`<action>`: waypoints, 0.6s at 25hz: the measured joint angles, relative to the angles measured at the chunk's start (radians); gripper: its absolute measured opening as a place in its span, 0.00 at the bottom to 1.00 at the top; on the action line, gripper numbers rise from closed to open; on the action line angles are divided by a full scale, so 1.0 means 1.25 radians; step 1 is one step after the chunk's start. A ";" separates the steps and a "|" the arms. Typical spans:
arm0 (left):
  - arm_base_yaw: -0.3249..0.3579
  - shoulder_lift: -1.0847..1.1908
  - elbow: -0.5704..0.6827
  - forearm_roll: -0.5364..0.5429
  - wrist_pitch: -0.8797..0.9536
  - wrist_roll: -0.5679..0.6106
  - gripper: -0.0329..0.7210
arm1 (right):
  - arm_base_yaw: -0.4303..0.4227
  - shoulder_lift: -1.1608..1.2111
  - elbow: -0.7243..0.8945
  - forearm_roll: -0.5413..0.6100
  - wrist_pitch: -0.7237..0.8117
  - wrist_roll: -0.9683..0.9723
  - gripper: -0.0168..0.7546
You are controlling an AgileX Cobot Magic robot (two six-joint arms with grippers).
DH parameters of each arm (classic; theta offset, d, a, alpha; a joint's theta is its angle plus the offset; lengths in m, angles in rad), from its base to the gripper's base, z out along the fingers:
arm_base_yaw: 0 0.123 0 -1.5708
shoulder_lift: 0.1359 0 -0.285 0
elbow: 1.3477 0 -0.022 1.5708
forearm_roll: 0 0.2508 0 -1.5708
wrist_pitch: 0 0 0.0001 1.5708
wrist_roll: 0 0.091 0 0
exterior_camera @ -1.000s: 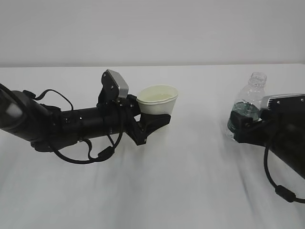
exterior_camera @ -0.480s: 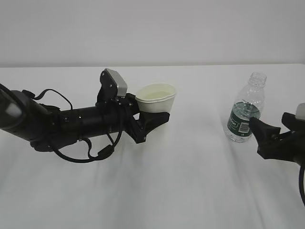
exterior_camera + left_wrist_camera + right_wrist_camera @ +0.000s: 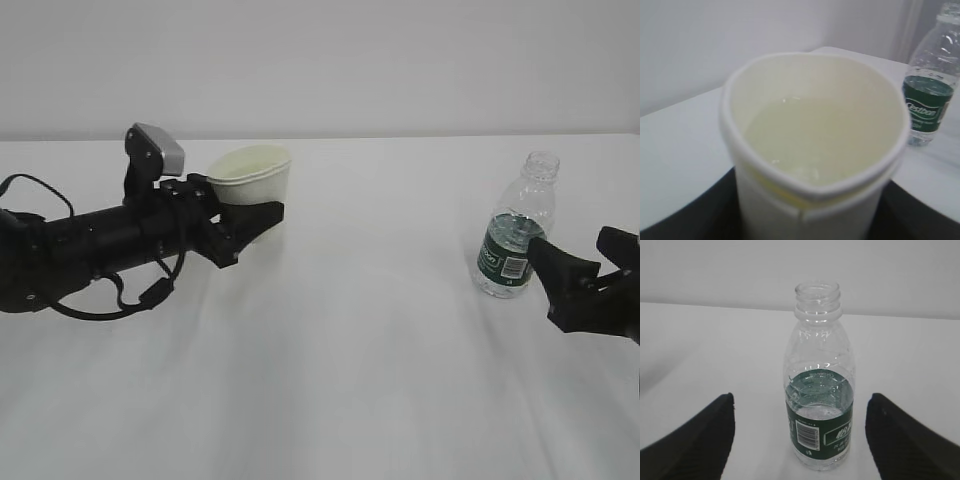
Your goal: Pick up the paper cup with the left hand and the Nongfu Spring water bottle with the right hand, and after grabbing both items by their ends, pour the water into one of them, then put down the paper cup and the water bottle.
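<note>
Two containers, two different states. Left of centre in the exterior view: paper cup (image 3: 252, 172) clamped between the jaws of the left hand (image 3: 235, 215), base hidden behind them; whether clear of the table (image 3: 360, 380) or in contact with it not clear from here. Rim pinched out of round in the left wrist view, so a firm squeeze on soft paper. Kept upright, presumably to keep the contents in: a shallow pool of water (image 3: 805, 142) over the cream bottom, clear, well below the rim.

Far right of the exterior view: Nongfu Spring water bottle (image 3: 515, 228) standing upright on the table, capless, free of any grip. Right hand (image 3: 560, 275) just beside it, jaws spread wide and empty; in the right wrist view the two black fingers (image 3: 700, 440) at lower left and lower right of the frame, bottle centred between and beyond them, no contact. Water inside up to about the green label band, upper half empty.

Judged from this layout: pour done, bottle already set down, cup not yet released. Remaining step, by that reading: lower cup flat onto the table, then open the left jaws. Risk there: thin wall springing back or tipping on release, slopping the little water inside. Cup and bottle well apart, so no collision worry.
</note>
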State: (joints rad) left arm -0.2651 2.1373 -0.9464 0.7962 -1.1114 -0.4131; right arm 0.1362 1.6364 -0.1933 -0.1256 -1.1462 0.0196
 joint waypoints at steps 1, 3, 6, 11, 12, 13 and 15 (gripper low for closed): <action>0.013 -0.001 0.009 -0.002 -0.003 0.000 0.62 | 0.000 0.000 0.000 0.000 0.000 0.003 0.81; 0.045 -0.002 0.028 -0.009 -0.004 0.000 0.62 | 0.000 0.000 0.000 -0.002 0.000 0.008 0.81; 0.088 -0.002 0.055 -0.020 -0.004 0.000 0.62 | 0.000 0.000 0.000 -0.005 0.000 0.012 0.81; 0.145 -0.003 0.093 -0.055 -0.004 0.013 0.62 | 0.000 0.000 0.000 -0.006 0.000 0.013 0.81; 0.151 -0.003 0.100 -0.060 -0.004 0.018 0.62 | 0.000 0.000 0.000 -0.008 0.000 0.013 0.81; 0.158 -0.003 0.105 -0.062 -0.004 0.023 0.62 | 0.000 0.000 0.000 -0.008 0.000 0.013 0.81; 0.164 -0.003 0.111 -0.069 -0.004 0.032 0.62 | 0.000 0.000 0.000 -0.008 0.000 0.015 0.81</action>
State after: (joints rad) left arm -0.0601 2.1331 -0.8070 0.7098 -1.1169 -0.3732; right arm 0.1362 1.6364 -0.1933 -0.1352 -1.1462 0.0380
